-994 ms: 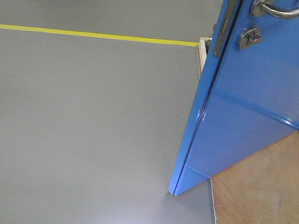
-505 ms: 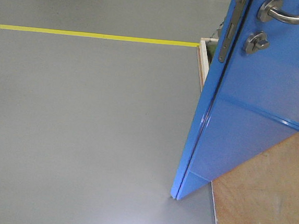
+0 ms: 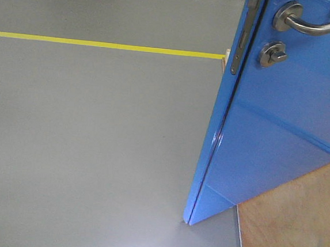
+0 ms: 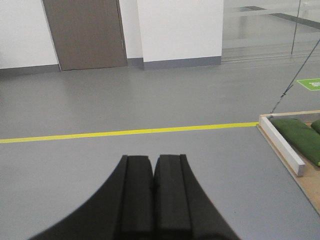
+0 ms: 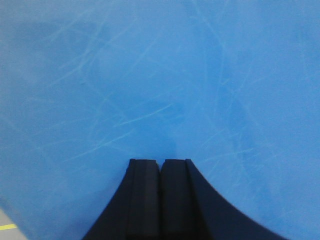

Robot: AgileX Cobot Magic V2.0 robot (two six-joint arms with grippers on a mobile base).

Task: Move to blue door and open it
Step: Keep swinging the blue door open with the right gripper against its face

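Pushing is seemingly the step in hand: the right end effector (image 5: 160, 164), pressed together and pinching nothing, is facing the blue door (image 5: 150, 75), whose scratched panel is filling everything ahead of it, though contact is not showing. The left end effector (image 4: 153, 159), closed and empty, is pointing across floor (image 4: 65, 165) toward a yellow line (image 4: 125, 132) ahead. Next, I judge, the move is calling for a forward advance, swinging the ajar door wider.

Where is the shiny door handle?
In the front view, the silver lever handle is at the top right, on the blue door, just above the round thumb-turn lock and beside the metal latch plate.
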